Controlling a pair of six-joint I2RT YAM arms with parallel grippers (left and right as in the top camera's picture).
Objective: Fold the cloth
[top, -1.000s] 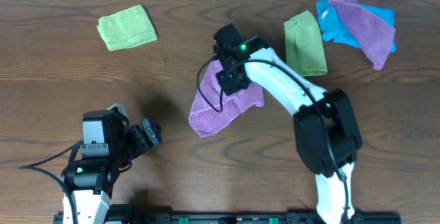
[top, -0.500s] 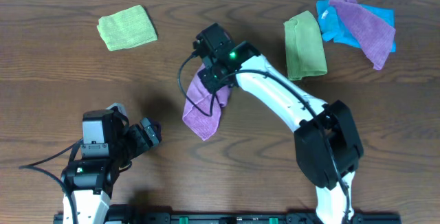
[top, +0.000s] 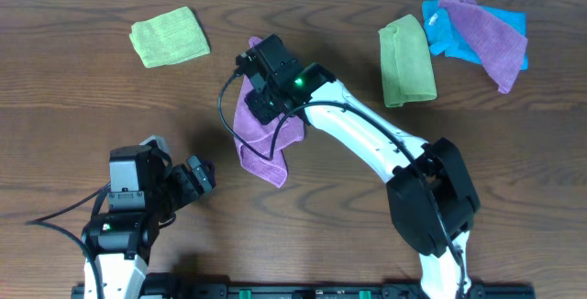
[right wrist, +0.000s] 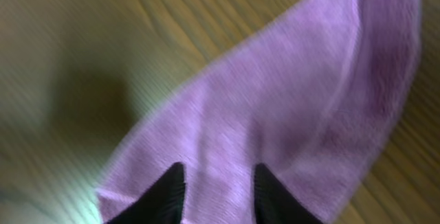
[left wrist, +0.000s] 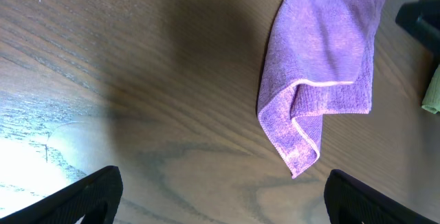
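Cloth (top: pixel 261 148), purple, lies on the desk (top: pixel 73 116) to the right of the lime-green square (top: pixel 169 36) and nearer your robot's base, well apart from it. One end lies nearly flat under the right claw (right wrist: pixel 216 191). The other end trails flat toward the base, with its far corner doubled over on itself. Right claw is opening above the cloth: purple pile shows through the gap between its dark fingertips (right wrist: pixel 170 189). Left claw (left wrist: pixel 227 196) is released, fingers spread wide over bare desk. It sits almost straight toward the base from the green square and is not touching the cloth.
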